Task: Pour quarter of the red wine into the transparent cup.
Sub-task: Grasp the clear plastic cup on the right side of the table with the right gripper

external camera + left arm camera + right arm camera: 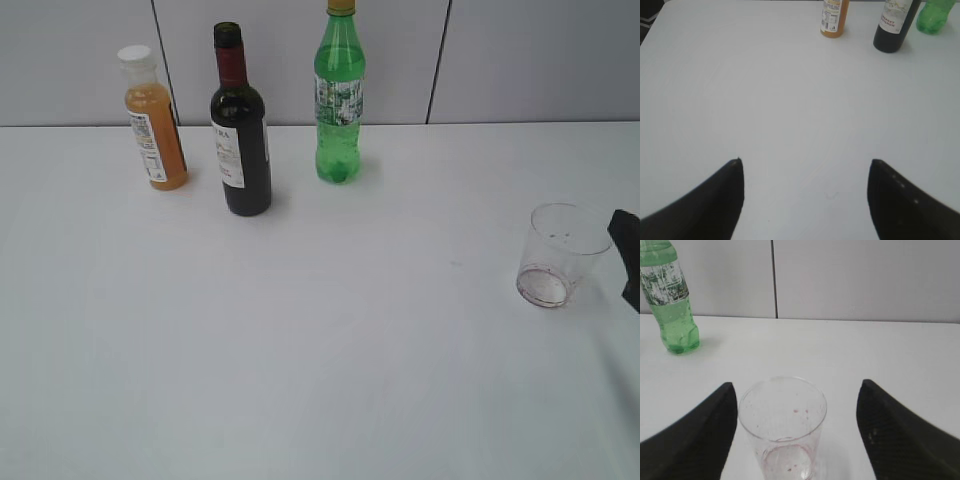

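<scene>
The red wine bottle, dark glass with a dark red neck foil and a white label, stands upright at the back of the white table; its lower part shows in the left wrist view. The transparent cup stands upright at the right, with reddish specks inside. In the right wrist view the cup sits between the fingers of my open right gripper, nearer the left finger. My right gripper shows in the exterior view only as a dark tip beside the cup. My left gripper is open and empty over bare table, well short of the bottles.
An orange juice bottle with a white cap stands left of the wine bottle. A green plastic bottle stands to its right. A grey panelled wall runs behind the table.
</scene>
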Robot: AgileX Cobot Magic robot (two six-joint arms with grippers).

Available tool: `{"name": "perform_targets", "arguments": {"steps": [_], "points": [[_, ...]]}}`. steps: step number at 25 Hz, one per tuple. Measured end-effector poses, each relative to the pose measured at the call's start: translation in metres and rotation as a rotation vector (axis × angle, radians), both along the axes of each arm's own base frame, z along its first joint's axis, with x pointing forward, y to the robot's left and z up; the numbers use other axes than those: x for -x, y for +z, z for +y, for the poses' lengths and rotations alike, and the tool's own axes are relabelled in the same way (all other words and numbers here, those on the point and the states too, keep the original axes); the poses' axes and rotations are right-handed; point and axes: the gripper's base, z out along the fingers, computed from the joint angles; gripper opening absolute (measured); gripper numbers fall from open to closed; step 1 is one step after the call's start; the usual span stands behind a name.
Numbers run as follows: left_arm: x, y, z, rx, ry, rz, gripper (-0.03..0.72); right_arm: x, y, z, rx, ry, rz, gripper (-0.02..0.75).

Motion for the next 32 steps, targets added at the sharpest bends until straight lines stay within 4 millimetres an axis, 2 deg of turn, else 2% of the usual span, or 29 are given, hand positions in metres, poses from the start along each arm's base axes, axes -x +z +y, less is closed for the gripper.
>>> {"name": "perform_targets", "arguments": {"steps": [3, 8, 11, 15, 20, 32], "points": [[0.000, 0.000, 0.000, 0.000, 0.000, 0.000, 0.585, 0.003, -0.015, 0.001, -0.009, 0.012, 0.018, 0.594], [0.000, 0.000, 0.000, 0.000, 0.000, 0.000, 0.585, 0.003, -0.047, 0.003, -0.002, 0.029, 0.182, 0.594], [0.000, 0.000, 0.000, 0.000, 0.000, -0.001, 0.585, 0.004, -0.059, 0.004, 0.004, 0.050, 0.257, 0.594], [0.000, 0.000, 0.000, 0.000, 0.000, -0.001, 0.585, -0.002, -0.064, 0.007, 0.007, 0.078, 0.275, 0.598], [0.000, 0.000, 0.000, 0.000, 0.000, -0.001, 0.585, -0.013, -0.070, 0.009, 0.006, 0.093, 0.284, 0.666], [0.000, 0.000, 0.000, 0.000, 0.000, -0.001, 0.585, -0.034, -0.088, 0.009, 0.005, 0.076, 0.329, 0.671]]}}
